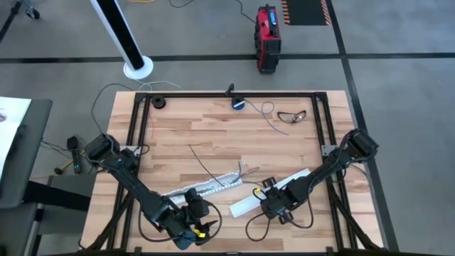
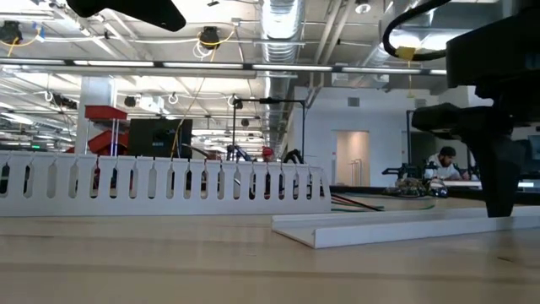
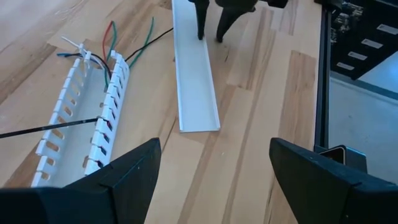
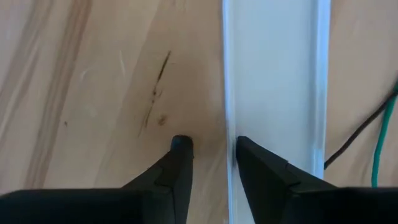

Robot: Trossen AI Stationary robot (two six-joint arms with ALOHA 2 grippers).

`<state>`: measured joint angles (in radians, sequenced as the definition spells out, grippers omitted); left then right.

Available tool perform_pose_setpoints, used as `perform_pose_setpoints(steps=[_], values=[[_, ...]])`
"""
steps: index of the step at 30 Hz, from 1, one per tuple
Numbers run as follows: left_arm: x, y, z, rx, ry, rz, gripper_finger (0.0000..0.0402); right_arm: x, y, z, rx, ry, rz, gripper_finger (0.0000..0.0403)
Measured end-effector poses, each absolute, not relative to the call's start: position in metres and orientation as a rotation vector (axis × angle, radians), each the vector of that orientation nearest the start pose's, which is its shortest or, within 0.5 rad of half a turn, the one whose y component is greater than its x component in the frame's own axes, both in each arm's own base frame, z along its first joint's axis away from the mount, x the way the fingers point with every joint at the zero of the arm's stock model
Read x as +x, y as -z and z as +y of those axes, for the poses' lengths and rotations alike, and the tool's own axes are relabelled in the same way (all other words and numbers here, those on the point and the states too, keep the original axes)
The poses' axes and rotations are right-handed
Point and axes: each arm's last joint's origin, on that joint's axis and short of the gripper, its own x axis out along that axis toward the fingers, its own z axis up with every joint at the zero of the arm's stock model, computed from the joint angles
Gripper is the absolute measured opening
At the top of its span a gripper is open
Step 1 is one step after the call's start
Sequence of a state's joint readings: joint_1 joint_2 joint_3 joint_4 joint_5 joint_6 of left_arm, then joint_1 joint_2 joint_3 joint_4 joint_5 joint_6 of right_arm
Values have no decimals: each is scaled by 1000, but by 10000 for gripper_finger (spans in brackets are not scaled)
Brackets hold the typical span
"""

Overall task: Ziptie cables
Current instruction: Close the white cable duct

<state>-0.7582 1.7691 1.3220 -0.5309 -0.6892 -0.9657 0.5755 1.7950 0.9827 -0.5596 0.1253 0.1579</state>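
Observation:
The cables (image 3: 115,46), thin red, green and dark wires, lie in a white slotted duct (image 3: 93,106) with a white ziptie (image 3: 83,51) around them; their ends stick out past the duct's far end (image 1: 238,171). Beside it lies a flat white channel strip (image 3: 196,81). My right gripper (image 4: 211,144) points down at this strip, open by a narrow gap. One finger is inside the channel and one is outside its side wall (image 4: 227,93). My left gripper (image 3: 214,146) hovers wide open near the table's front edge (image 1: 193,226), holding nothing. My right gripper straddles the side wall of the white channel strip (image 4: 227,118) from above, fingers pointing down. A gap shows between the outer finger (image 4: 181,149) and the wall. Whether the inner finger (image 4: 249,152) touches the strip, I cannot tell. The strip lies flat on the table.
At the far edge sit a small round blue-black device (image 1: 238,103) with a pale cord, a pair of safety glasses and a black round part (image 1: 158,102). A black frame rail (image 3: 322,74) runs along the table's sides. Bare wood lies mid-table (image 1: 213,135).

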Motion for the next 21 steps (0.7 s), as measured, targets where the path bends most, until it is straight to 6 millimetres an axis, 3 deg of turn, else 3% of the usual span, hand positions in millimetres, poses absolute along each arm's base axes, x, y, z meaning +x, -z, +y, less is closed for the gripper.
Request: perform_pose_setpoints(steps=[2, 7, 14, 21], values=[[281, -236, -240, -274, -281, 668, 295, 263, -129, 164, -314, -250, 1317, 104], [281, -236, -240, -277, -283, 668, 295, 268, -129, 157, -217, -179, 1330, 13], [281, -236, -240, -278, -283, 669, 295, 275, -139, 157, -47, -145, 1331, 2], [281, -236, -239, -120, -253, 665, 295, 277, -183, 168, 102, -199, 1215, 1]])
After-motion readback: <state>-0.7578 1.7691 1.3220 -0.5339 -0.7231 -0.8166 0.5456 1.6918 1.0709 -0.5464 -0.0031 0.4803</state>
